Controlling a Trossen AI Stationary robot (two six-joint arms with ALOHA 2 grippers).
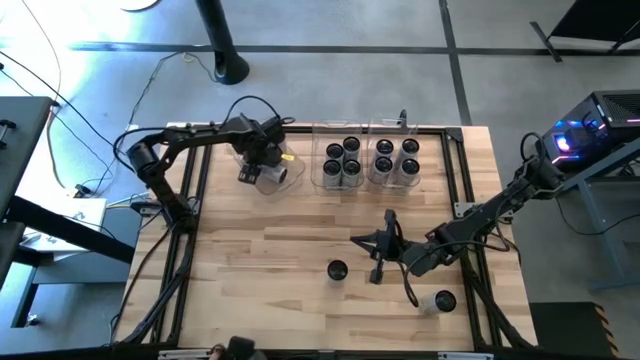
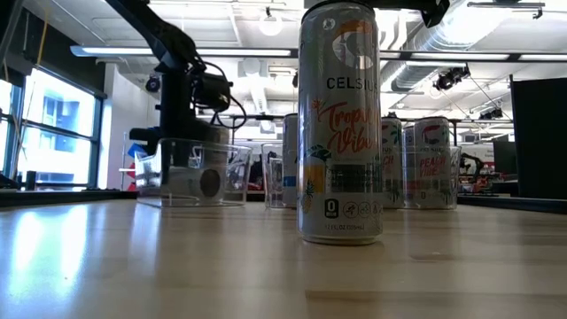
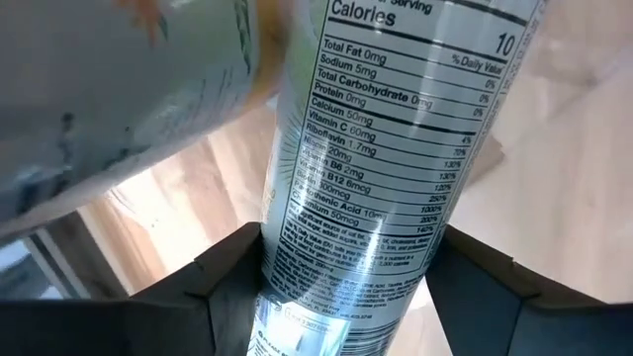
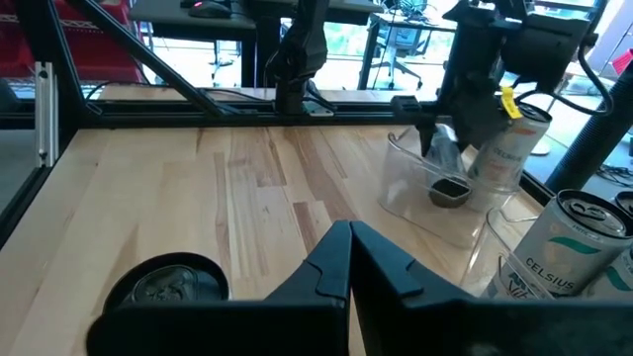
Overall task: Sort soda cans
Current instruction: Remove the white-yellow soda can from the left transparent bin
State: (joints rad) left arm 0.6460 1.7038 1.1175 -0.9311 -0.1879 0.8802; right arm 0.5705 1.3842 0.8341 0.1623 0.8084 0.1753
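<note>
Wooden table (image 1: 290,250), dark frame rails along its side edges. Three clear bins along the far edge: the left bin (image 1: 272,172) sits apart toward the far left corner; the middle bin (image 1: 341,180) and right bin (image 1: 397,180) stand side by side, each with four upright soda cans (image 1: 343,160).

Left gripper (image 1: 262,160) over the left bin, fingers (image 3: 213,297) set either side of a pale can (image 3: 381,158); a second can lies in that bin.

Right gripper (image 1: 378,243) over the table's middle toward the near edge, jaws closed, holding nothing.

Loose cans: one upright (image 1: 337,270) just beside the right gripper, another (image 1: 444,300) near the near right corner.
</note>
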